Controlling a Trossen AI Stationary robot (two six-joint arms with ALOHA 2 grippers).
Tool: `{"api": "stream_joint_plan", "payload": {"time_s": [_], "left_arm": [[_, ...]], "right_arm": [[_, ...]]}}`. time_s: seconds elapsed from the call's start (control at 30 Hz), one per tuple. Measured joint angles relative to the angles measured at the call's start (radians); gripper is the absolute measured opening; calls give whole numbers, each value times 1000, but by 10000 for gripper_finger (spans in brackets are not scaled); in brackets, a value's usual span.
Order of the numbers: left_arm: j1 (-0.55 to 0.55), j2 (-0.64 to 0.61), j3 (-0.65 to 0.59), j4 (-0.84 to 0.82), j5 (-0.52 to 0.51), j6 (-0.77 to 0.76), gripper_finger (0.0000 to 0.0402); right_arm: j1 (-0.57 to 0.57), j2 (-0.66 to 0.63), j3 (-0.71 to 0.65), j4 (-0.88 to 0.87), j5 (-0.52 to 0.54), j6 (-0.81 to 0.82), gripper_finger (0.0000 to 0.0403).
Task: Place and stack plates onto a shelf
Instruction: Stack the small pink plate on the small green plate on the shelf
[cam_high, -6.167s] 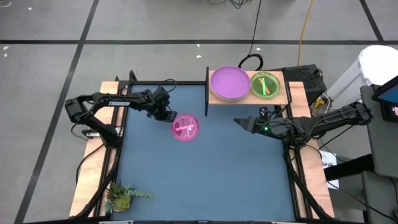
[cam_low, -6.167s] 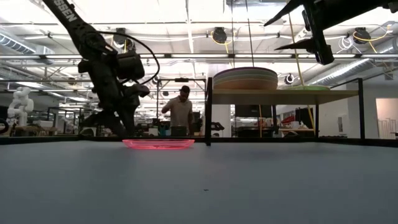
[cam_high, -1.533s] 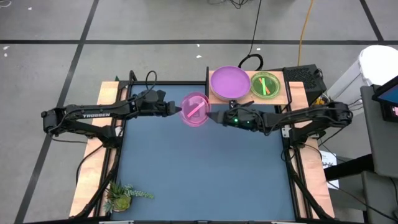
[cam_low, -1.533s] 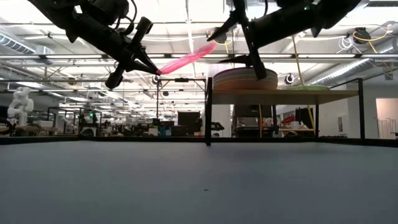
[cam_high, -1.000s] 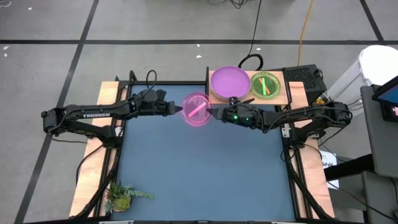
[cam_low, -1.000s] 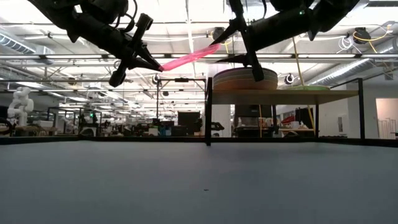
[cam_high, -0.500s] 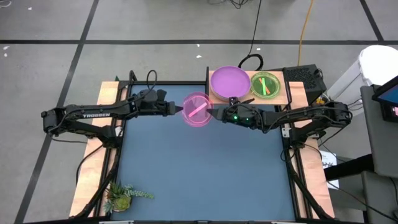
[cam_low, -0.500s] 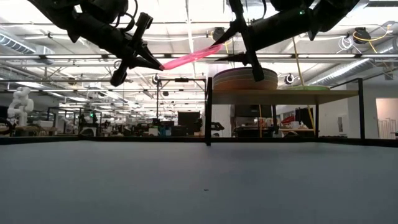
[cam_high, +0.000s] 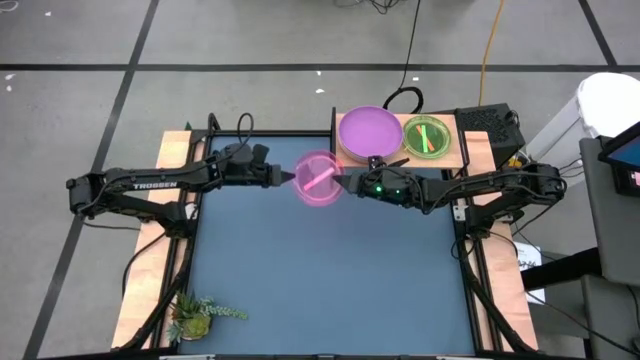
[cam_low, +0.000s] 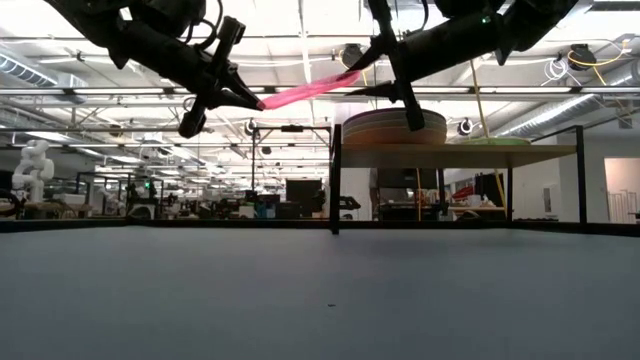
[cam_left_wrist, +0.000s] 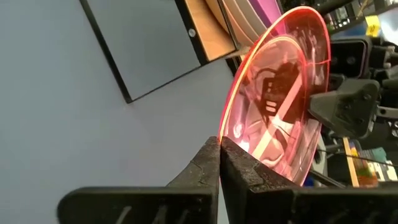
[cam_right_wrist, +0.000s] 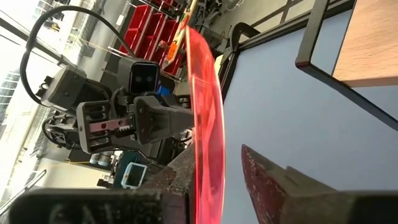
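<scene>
A pink translucent plate (cam_high: 318, 178) with a centre bar hangs high over the table's far middle, just left of the shelf (cam_high: 462, 150). My left gripper (cam_high: 290, 177) is shut on its left rim. My right gripper (cam_right_wrist: 227, 163) reaches in from the right. Its fingers are open and stand on either side of the plate's right rim (cam_right_wrist: 210, 124). A stack of larger plates, purple on top (cam_high: 368, 133), and a green plate (cam_high: 427, 136) rest on the shelf board. My left gripper pinches the pink plate's left rim (cam_left_wrist: 225, 132) between its two fingers, coming nearly level from the table's left. The plate is lifted clear of the table and tilted, its right side higher (cam_low: 345, 78). My right gripper has one finger (cam_right_wrist: 186, 165) close against the rim; whether it touches, I cannot tell.
The shelf's black upright (cam_high: 332, 140) stands just right of the held plate. The stack on the shelf (cam_low: 395, 127) rises nearly to the plate's height. Wooden rails (cam_high: 150, 290) run along both table sides. A small plant (cam_high: 200, 315) sits at the near left corner.
My right gripper has crept a little toward the plate's right rim. The plate stays aloft in my left gripper, barely shifting.
</scene>
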Motion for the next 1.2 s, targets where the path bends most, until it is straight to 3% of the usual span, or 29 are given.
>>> {"api": "stream_joint_plan", "payload": {"time_s": [0.27, 0.6, 0.97, 1.2], "left_arm": [[0, 0, 0, 1, 16, 0, 64], [0, 0, 0, -35, 16, 20, 71], [53, 26, 0, -417, 97, 188, 72], [51, 96, 0, -415, 225, 243, 72]], "right_arm": [[0, 0, 0, 0, 0, 0, 78], [1, 0, 0, -35, -21, 3, 55], [48, 0, 0, -266, -87, 194, 55], [49, 25, -1, -482, -232, 248, 55]]}}
